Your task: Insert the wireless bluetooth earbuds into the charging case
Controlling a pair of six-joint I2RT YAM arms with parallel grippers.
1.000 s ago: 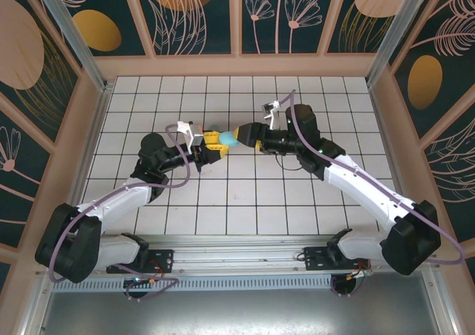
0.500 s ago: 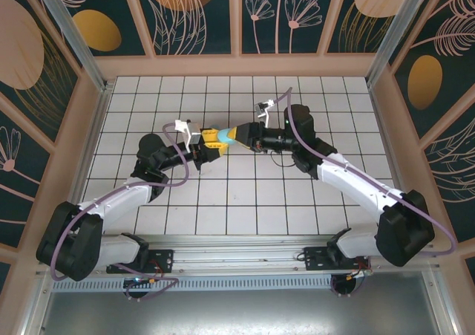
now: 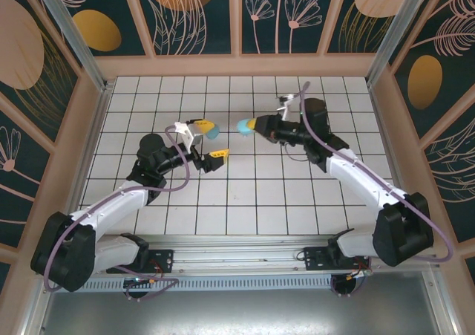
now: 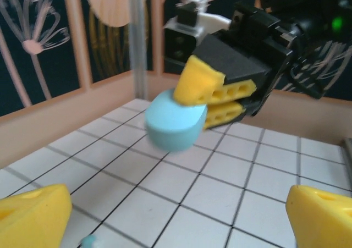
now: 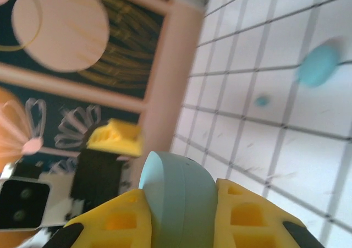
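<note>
The charging case (image 3: 243,127), a light-blue oval pebble, is held off the tiles by my right gripper (image 3: 251,125), whose yellow fingers are shut on its two sides. The right wrist view has the case (image 5: 179,196) close up, with a seam round it, between the pads of that gripper (image 5: 179,209). My left gripper (image 3: 209,140) stands wide open just left of it, with nothing between its fingers (image 4: 34,215). From the left wrist the held case (image 4: 175,121) hangs ahead. One tiny light-blue earbud (image 5: 262,100) lies on the tiles, and a small light-blue piece (image 4: 88,241) sits at the frame's bottom edge.
A second light-blue oval case (image 5: 318,65) lies on the white tiles, close to my left gripper's far finger (image 3: 213,133). Wooden walls with patterned panels enclose the floor (image 3: 297,194) on three sides.
The two grippers met over the case. My left gripper then opened, let go and stayed about where it was; my right gripper shut on the case and carried it right and back.
</note>
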